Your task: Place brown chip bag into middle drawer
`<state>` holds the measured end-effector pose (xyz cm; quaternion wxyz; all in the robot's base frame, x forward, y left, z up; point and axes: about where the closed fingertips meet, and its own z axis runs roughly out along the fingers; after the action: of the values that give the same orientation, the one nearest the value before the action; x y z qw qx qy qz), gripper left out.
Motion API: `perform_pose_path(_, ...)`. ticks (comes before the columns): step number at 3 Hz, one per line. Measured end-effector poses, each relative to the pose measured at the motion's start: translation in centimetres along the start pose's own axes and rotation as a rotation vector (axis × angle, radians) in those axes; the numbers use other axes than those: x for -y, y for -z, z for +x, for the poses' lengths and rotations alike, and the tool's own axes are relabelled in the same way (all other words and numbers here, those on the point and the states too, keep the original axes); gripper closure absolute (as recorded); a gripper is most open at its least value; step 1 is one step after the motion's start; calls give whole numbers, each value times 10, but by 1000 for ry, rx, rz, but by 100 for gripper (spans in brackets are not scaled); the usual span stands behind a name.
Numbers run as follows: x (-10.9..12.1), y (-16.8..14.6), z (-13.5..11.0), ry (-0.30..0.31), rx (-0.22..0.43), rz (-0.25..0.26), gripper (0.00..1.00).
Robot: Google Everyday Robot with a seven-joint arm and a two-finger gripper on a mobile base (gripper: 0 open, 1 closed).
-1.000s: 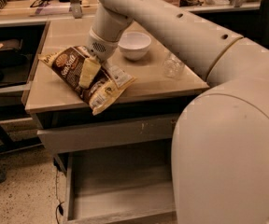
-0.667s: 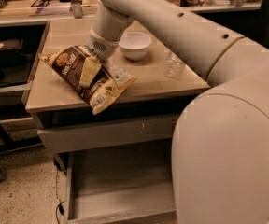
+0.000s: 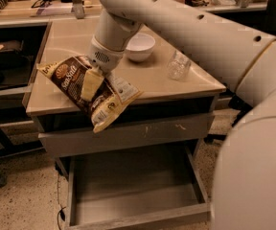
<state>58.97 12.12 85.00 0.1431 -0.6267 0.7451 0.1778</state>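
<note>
Brown chip bag [image 3: 97, 97] held up at a slant over the front edge of the tabletop [image 3: 176, 87], nearer the left front corner; its lower corner hangs past that edge, in front of the closed drawer front [image 3: 143, 134]. Gripper [image 3: 91, 86] sits on the bag's middle, clamped on it: one pale finger [image 3: 92, 79] lies across the printed face, the other hidden behind the film. Middle drawer [image 3: 138, 218] stands pulled out below, nothing in it, well apart from the bag. Risks, as judged: the hold is on slick crinkly film, so the bag may slide or twist out on the way down; the dangling corner may snag on the tabletop's front edge or the closed drawer front if lowered too close in; a release too far forward may leave the bag on the low front lip or send it to the speckled floor [image 3: 18, 200]. A wide arm swing could also clip the white bowl [image 3: 139, 47] near the back edge or the clear cup [image 3: 178, 65] toward the right edge. Materials: bag dark brown, glossy, creased, pale yellow at the seams, white label panel, orange logo. Tabletop smooth, tan. Drawer grey wood-look, flat floor, shallow walls. Bowl round, glazed. Cup ribbed, see-through.
</note>
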Motion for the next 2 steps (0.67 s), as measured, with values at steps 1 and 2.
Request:
perform_pose_path(1,-46,6,18,-60,-17,-21,100)
perform_pose_path(2,-96,12,43,-143,-49,-25,100)
